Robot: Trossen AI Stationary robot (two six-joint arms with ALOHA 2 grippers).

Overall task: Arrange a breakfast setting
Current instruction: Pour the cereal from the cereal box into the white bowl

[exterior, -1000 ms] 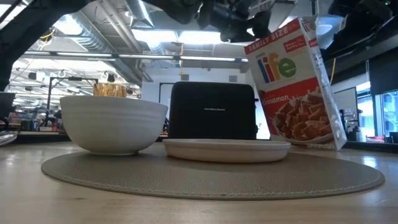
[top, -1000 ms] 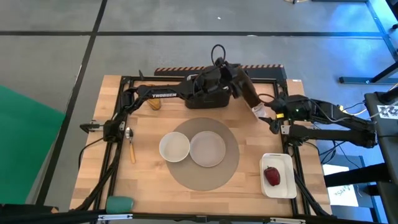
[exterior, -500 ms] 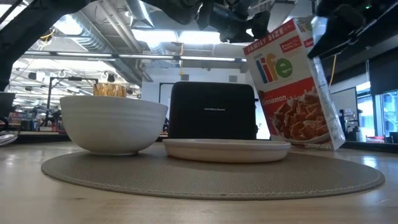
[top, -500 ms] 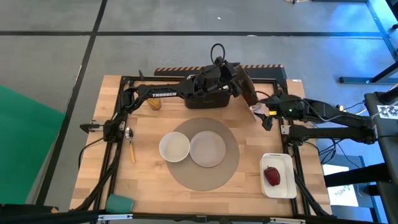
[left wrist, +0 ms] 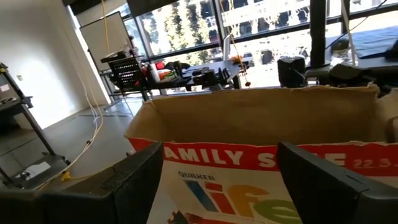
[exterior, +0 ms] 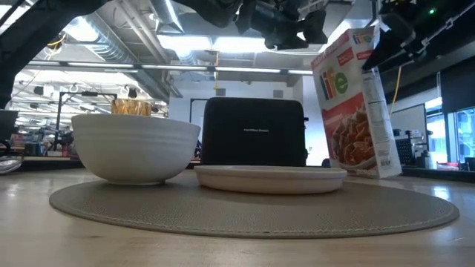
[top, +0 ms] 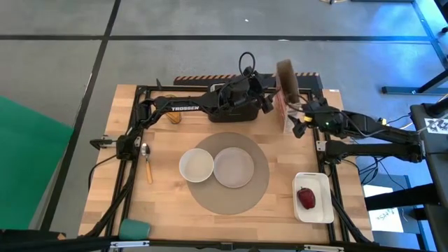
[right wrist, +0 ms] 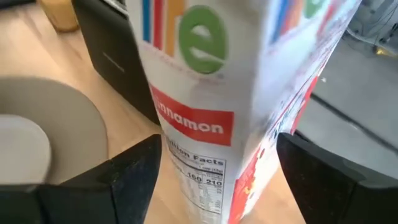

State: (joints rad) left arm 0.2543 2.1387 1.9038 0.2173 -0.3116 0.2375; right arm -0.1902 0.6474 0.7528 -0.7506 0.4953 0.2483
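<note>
A red and white cereal box (top: 284, 105) stands at the far right beside the black toaster (exterior: 254, 132), its open top leaning toward the toaster. My left gripper (top: 269, 98) is open at the box's upper front face (left wrist: 224, 168). My right gripper (top: 297, 124) is open, one finger on each side of the box's narrow side (right wrist: 217, 143). The white bowl (top: 197, 166) and small white plate (top: 233, 168) sit on the round grey mat (top: 238, 203). The wooden-handled spoon (top: 147, 164) lies at the left. The red fruit (top: 306, 198) lies on the white tray (top: 315, 213). My left gripper faces the box's front face just under its open top (left wrist: 249, 115), coming level from the toaster's side; I cannot tell whether it touches the box. My right gripper comes slanting down from the table's right with its fingers (right wrist: 134, 174) astride the box's upper narrow side; I cannot tell whether they touch.
A small amber-tan thing (top: 173, 117) sits at the far left of the table; bagel or tumbler, I cannot tell. A teal thing (top: 134, 227) lies at the near left edge. Black frame rails (top: 129, 175) run along both sides of the table.
My right gripper has gone toward the table's left and far edge, up to the cereal box. The box has turned about and stands more upright, its narrow side now showing toward the near edge.
</note>
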